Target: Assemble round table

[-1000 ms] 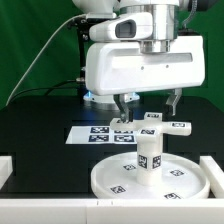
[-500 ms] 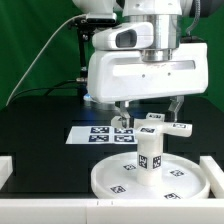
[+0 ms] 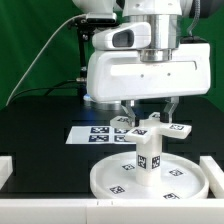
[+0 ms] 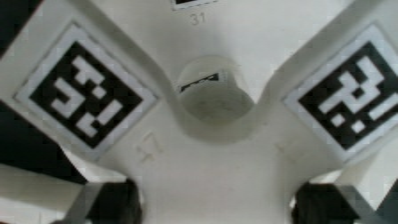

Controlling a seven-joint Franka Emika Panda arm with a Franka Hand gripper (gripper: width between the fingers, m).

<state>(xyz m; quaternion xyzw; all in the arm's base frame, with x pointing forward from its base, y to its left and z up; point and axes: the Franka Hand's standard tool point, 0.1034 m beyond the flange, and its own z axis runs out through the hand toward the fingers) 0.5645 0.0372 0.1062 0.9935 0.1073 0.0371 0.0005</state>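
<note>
**Foot held over the post**

From my station, the arm's white housing filled the upper half of the exterior view, hanging above the black counter [image 3: 35, 120]. The biggest loose part was the disc [image 3: 110, 180], which lay flat on the counter at the front of that view, rim up, with several square tags on its face. Behind it, the marker board [image 3: 92, 133] lay flat on the counter, partly hidden by the parts in front.

The post [image 3: 149, 155] stood upright near the middle of the disc, a tag on its side facing the camera. Above it I saw the foot [image 3: 152, 128], its arms spread out level and tagged on the ends. It sat right at the post's top; I could not tell whether the two were touching or whether the foot was seated.

The tool [image 3: 148, 108] came straight down on the foot, one finger on each side of it, clenched on the part. In the wrist view the foot [image 4: 205, 100] filled the frame, two tagged arms splaying from a round hub, with the dark fingertips [image 4: 98, 200] pressed at its edge.
</note>
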